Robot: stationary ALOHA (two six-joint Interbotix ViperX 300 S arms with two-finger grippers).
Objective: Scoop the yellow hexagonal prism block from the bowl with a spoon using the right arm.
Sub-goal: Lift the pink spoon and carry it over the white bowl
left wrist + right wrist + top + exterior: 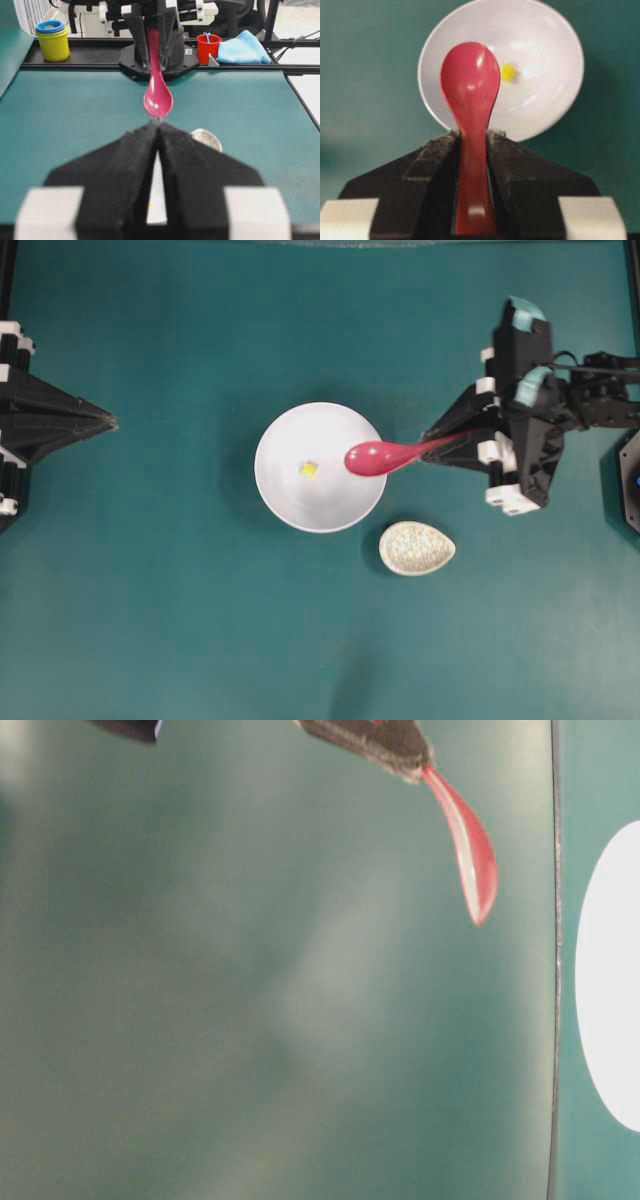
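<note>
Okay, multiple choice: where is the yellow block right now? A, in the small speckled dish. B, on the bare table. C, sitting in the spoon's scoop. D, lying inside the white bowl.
D: the yellow block lies on the floor of the white bowl, while the spoon, held by its handle in the right gripper, has an empty scoop above the bowl's rim.

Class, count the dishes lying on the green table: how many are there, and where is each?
2. The white bowl sits mid-table with the yellow block inside; the small speckled dish lies beside it, nearer the right arm. None seems hidden.
</note>
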